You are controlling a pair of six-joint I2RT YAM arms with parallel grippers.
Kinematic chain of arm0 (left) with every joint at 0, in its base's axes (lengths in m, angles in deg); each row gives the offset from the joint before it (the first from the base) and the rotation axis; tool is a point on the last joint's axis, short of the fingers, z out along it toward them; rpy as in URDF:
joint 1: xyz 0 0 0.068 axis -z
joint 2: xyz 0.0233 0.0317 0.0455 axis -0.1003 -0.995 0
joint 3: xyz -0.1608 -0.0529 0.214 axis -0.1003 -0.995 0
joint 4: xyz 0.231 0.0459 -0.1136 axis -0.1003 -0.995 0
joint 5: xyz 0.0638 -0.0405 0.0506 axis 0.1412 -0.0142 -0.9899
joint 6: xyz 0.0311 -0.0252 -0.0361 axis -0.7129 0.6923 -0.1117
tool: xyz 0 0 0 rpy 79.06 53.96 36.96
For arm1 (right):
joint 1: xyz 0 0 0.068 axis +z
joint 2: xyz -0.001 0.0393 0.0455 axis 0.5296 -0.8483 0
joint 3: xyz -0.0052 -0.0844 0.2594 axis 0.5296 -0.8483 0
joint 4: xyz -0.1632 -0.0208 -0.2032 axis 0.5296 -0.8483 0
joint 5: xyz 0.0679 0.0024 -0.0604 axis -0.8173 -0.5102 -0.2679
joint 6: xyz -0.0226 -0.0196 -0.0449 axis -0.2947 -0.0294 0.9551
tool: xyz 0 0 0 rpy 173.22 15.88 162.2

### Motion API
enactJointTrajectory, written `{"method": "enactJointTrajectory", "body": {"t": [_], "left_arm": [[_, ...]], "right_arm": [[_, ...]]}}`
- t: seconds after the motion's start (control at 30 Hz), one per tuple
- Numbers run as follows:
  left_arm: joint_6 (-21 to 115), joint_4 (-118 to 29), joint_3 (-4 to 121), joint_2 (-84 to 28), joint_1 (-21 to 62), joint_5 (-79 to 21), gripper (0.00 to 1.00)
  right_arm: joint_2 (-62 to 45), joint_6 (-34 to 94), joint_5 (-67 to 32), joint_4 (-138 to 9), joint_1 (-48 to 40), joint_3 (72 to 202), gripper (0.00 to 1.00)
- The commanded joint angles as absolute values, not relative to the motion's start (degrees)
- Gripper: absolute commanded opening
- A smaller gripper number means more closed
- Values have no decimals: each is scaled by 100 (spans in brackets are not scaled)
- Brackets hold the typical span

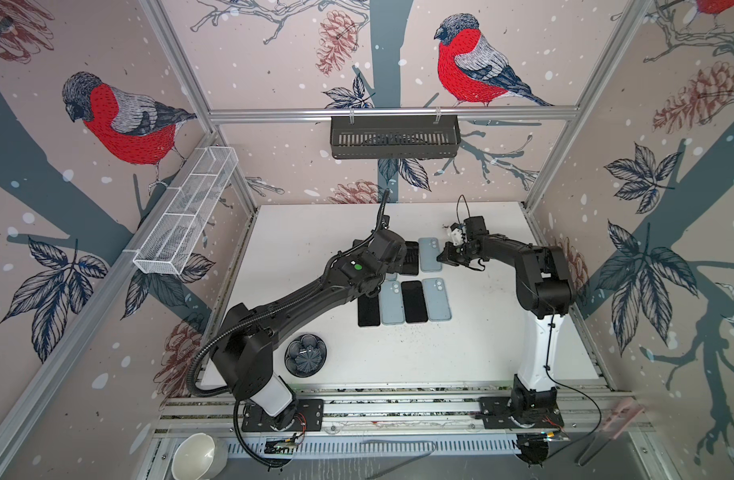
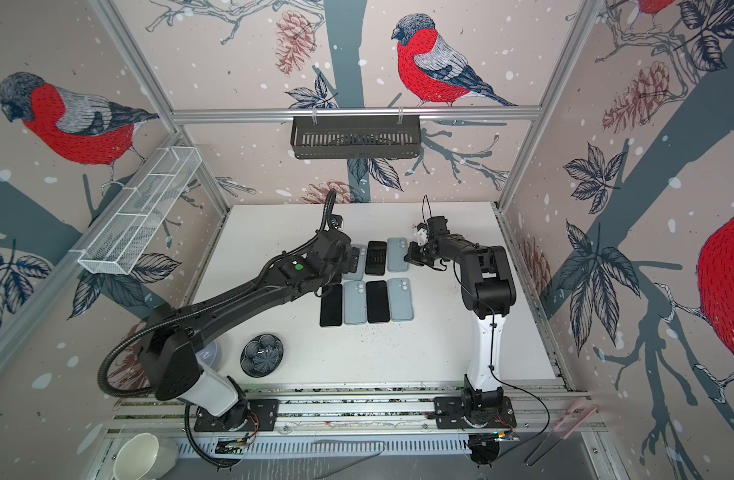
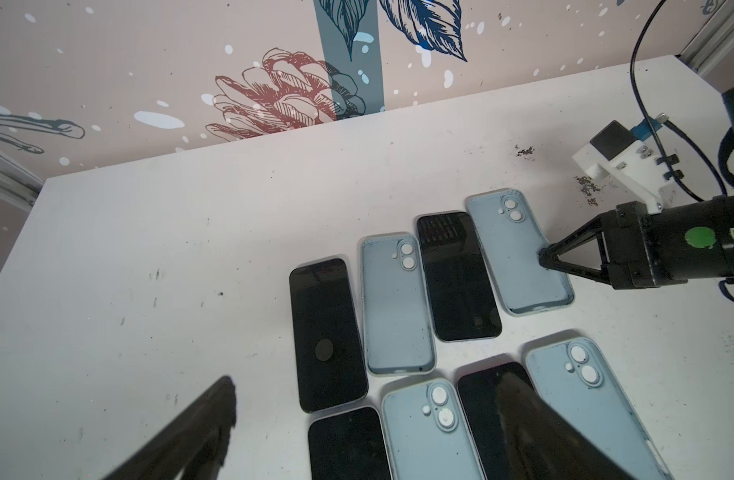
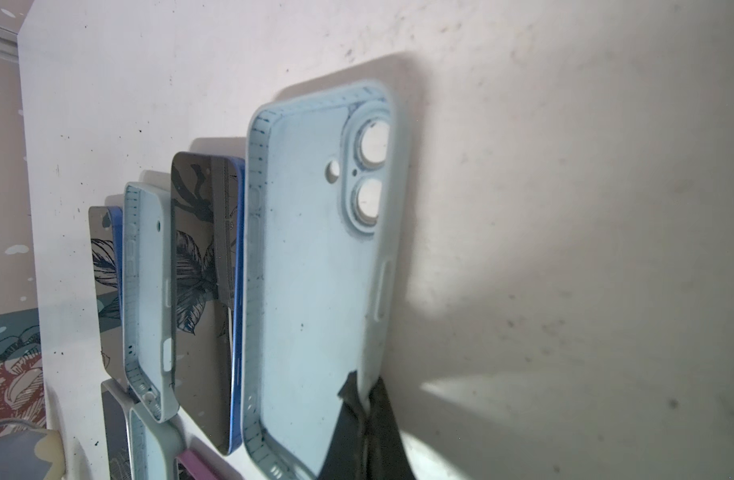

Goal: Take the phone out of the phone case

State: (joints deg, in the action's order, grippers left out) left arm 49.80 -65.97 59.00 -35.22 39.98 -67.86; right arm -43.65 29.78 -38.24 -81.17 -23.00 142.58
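Observation:
Two rows of black phones and empty pale blue phone cases lie side by side on the white table. My right gripper is shut on the side wall of the back row's rightmost phone case, which is empty; this shows in both top views, gripper on case. A phone with a blue edge lies bare next to it. My left gripper hangs open above the front row, nothing between its fingers. One finger hides part of a front phone.
A dark flower-shaped dish sits at the table's front left. A white bowl stands below the front rail. A black basket hangs on the back wall and a white mesh rack on the left wall. Dark crumbs lie near the right arm.

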Motion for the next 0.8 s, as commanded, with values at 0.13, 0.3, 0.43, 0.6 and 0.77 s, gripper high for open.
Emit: {"method": "enactJointTrajectory", "body": {"t": [0.13, 0.3, 0.43, 0.6, 0.77], "left_arm": [[5373, -6046, 5234, -2854, 3807, -6654, 99], [5487, -5949, 4828, -2470, 3710, -6671, 99], [5555, -5945, 4587, -2313, 3661, -6650, 99], [5660, -5924, 4216, -2069, 3554, -6636, 99], [5807, -5617, 3584, -1436, 3084, -6389, 99]], "right_arm": [[-4483, 3259, -3616, -8443, -2183, 14342, 0], [-4572, 3347, -3552, -8564, -2095, 14487, 0], [-4537, 3312, -3467, -8577, -2123, 14477, 17], [-4181, 3235, -3217, -8475, -2240, 14168, 49], [-2873, 2852, -3134, -7415, -2509, 13068, 99]]}}
